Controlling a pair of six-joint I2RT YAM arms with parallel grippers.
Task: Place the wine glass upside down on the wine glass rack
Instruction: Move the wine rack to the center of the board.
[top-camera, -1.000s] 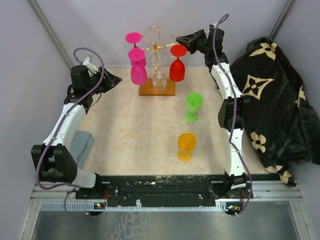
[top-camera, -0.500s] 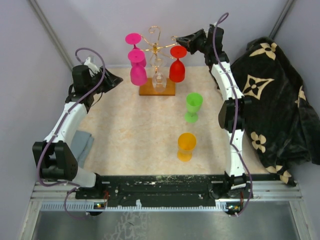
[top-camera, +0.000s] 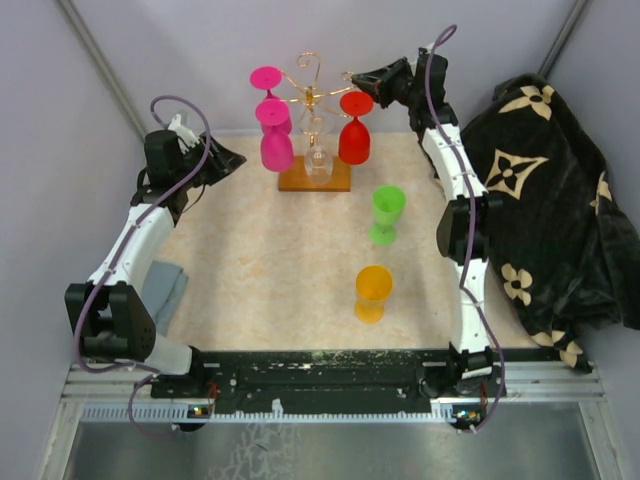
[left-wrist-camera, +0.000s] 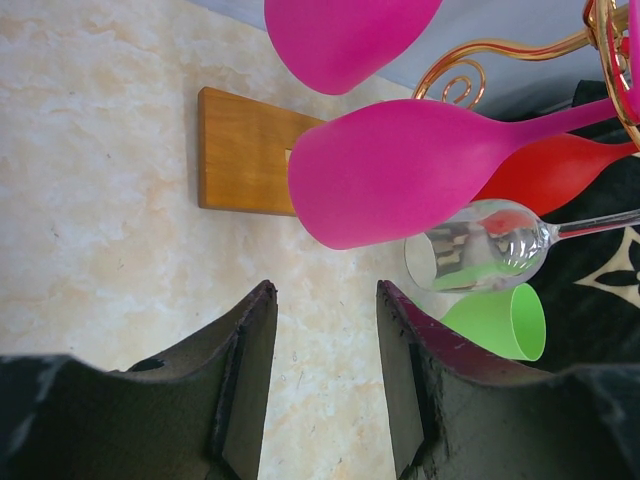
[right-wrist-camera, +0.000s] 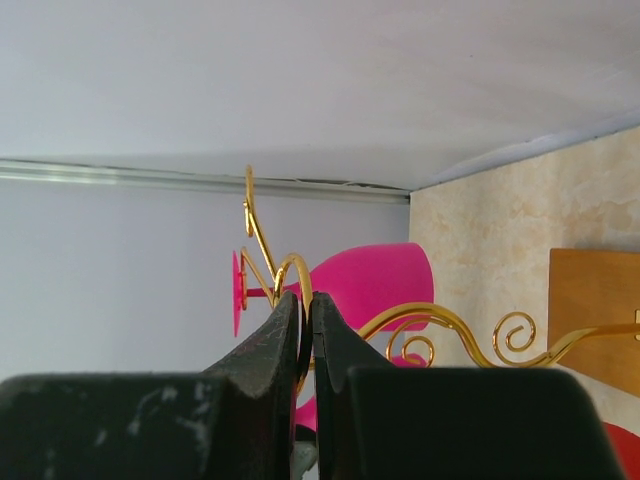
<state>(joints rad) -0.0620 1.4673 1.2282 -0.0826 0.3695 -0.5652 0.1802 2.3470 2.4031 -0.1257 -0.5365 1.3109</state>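
Right tool (right-wrist-camera: 306, 300): raised to the top of the wine glass rack (top-camera: 297, 181), at the scroll arm (right-wrist-camera: 440, 320) on the rack's right side. Fingers closed to a thin slit. A gold wire loop runs down into the slit. We cannot tell whether it pinches the wire, the foot of the glass, or nothing.

Left tool (left-wrist-camera: 325, 390): fingers well apart, nothing between them. It hangs over the table (top-camera: 270, 260) to the left of the rack and points toward it.

Task glass, by our reading: the red wine glass (top-camera: 354, 138). It hangs bowl down from the right scroll arm, foot on top, just beside the right tool. Also hanging are two pink glasses (top-camera: 276, 145) on the left side and a clear glass (top-camera: 318, 160) near the post. A green glass (top-camera: 387, 210) and an orange glass (top-camera: 373, 290) stand upright on the table, well apart from the rack.

Step in hand (judgement): end of placement. The glass looks seated and the release is not yet made.

Next move calls for:
- opening the right tool only a little, since the wire sits close to both fingers;
- backing straight out along the arm's line, away from the post;
- no sideways drag, as a snag could swing the hung glasses or tip the rack.
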